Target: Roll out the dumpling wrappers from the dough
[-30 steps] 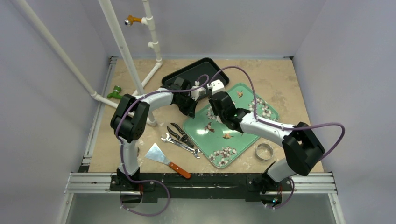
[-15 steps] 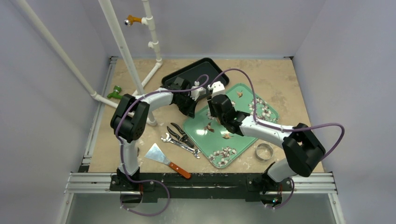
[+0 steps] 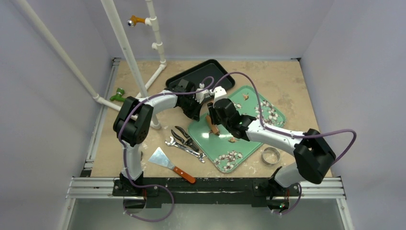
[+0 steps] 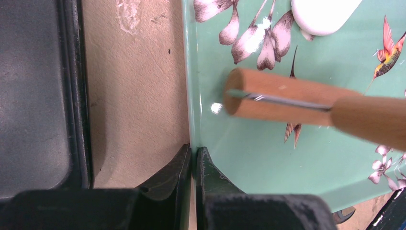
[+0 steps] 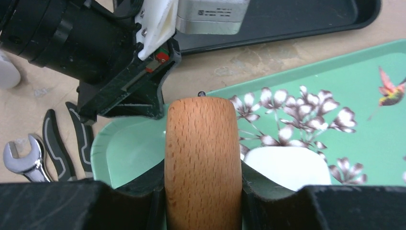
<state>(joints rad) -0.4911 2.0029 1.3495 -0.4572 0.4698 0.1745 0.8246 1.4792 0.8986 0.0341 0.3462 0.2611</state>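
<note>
My right gripper is shut on a wooden rolling pin, which it holds over the near-left part of the green flowered tray. Just right of the pin, a flattened white dough piece, the dumpling wrapper, lies on the tray. My left gripper is shut on the tray's left rim; beyond it are the pin's end and the dough piece. From above, both grippers meet at the tray's left corner, and the right arm hides the dough.
A black tray lies behind the left gripper. Pliers, a wrench and a scraper lie left of the green tray. A shiny metal ring sits near its right corner. White pipes stand at the back left.
My right gripper has moved left across the tray with the rolling pin, toward the left gripper. The left gripper has stayed on the rim.
</note>
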